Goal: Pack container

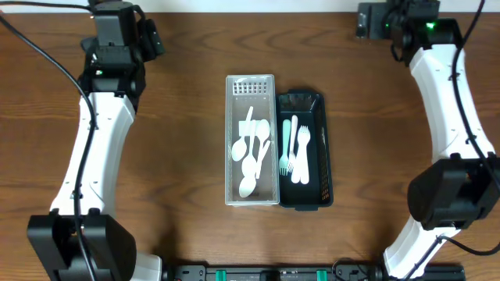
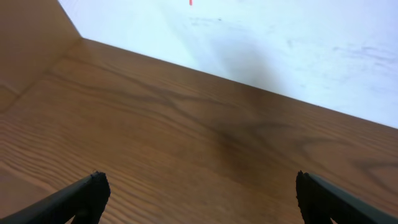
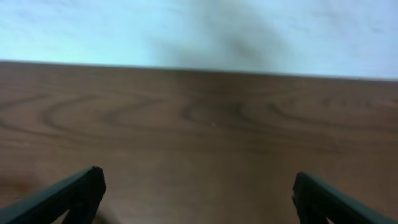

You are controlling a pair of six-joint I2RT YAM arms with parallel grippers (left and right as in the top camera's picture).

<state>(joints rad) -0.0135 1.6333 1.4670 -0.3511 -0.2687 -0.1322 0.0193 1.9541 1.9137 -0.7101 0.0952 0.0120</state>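
1. Left gripper and right gripper were spread wide and held nothing, each at a far corner of the table.
2. Spoons lay in the clear container; forks lay in the black container just beside it.
3. No loose cutlery appeared, so packing was probably complete.
4. Any further reach should descend vertically inside the walls; open table flanked both containers.

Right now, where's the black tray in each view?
Overhead: black tray just right of centre, side by side with the clear container on its left.
Left wrist: not in it; only the wooden table and a white wall.
Right wrist: not in it; same kind of view.
Shared landmark: the wooden table, seen in all three.
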